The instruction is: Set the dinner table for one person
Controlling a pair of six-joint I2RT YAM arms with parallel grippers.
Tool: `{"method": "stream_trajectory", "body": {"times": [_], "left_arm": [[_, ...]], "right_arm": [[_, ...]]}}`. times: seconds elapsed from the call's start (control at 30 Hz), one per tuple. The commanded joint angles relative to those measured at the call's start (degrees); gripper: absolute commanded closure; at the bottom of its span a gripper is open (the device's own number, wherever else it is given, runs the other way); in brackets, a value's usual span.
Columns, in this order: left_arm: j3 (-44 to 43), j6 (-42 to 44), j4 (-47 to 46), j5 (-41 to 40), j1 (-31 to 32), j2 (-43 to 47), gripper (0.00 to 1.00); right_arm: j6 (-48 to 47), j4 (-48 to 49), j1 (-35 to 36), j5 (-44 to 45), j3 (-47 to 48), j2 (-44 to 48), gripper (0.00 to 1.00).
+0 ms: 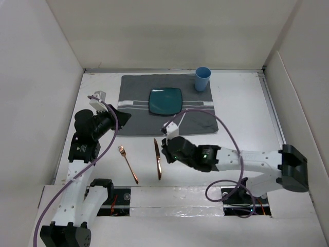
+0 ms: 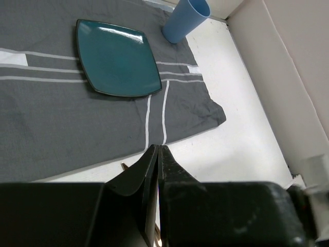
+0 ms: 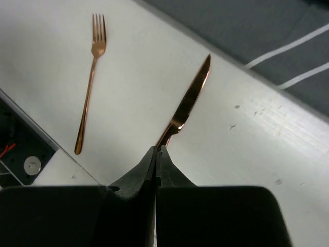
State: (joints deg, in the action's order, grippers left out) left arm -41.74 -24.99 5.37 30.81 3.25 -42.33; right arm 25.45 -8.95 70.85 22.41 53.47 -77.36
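Note:
The dinner table (image 1: 241, 118) is white, with a grey striped placemat (image 1: 139, 116) at its back middle. On the mat sit a teal square plate (image 1: 165, 101) and, at the mat's far right corner, a blue cup (image 1: 202, 78). A copper fork (image 1: 128, 164) and copper knife (image 1: 158, 159) lie side by side on the bare table near the front. My left gripper (image 1: 125, 116) hangs shut and empty over the mat's left edge. My right gripper (image 3: 156, 148) is shut just above the knife (image 3: 190, 98); its handle runs under the fingertips. The fork (image 3: 90, 87) lies to the left.
White walls close in the table on the left, back and right. The arm bases and their cables (image 1: 226, 193) sit along the near edge. In the left wrist view the plate (image 2: 115, 56), cup (image 2: 186, 20) and placemat (image 2: 51, 118) lie ahead of my shut left gripper (image 2: 158, 147).

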Motion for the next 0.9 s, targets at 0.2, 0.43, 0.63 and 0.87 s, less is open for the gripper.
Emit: {"method": "stream_trajectory", "body": {"times": [0.2,0.43,0.63,0.87], "left_arm": [[-0.1,-0.3,-1.9,-2.6,-0.3,2.0,0.88],[-0.4,-0.4,-1.7,-2.9,-0.3,2.0,0.87],[-0.4,-0.4,-1.7,-2.8,-0.3,2.0,0.87],[-0.3,-0.4,-1.7,-2.7,-0.3,2.0,0.87]], "right_arm": [[11.1,-11.7,7.2,14.1,14.5,-22.1,0.47],[13.7,-11.7,7.2,13.4,16.1,-28.1,0.44],[15.1,-8.5,6.6,11.1,14.4,-30.7,0.54],[18.1,-7.7,6.6,11.9,12.9,-32.1,0.62]]}}
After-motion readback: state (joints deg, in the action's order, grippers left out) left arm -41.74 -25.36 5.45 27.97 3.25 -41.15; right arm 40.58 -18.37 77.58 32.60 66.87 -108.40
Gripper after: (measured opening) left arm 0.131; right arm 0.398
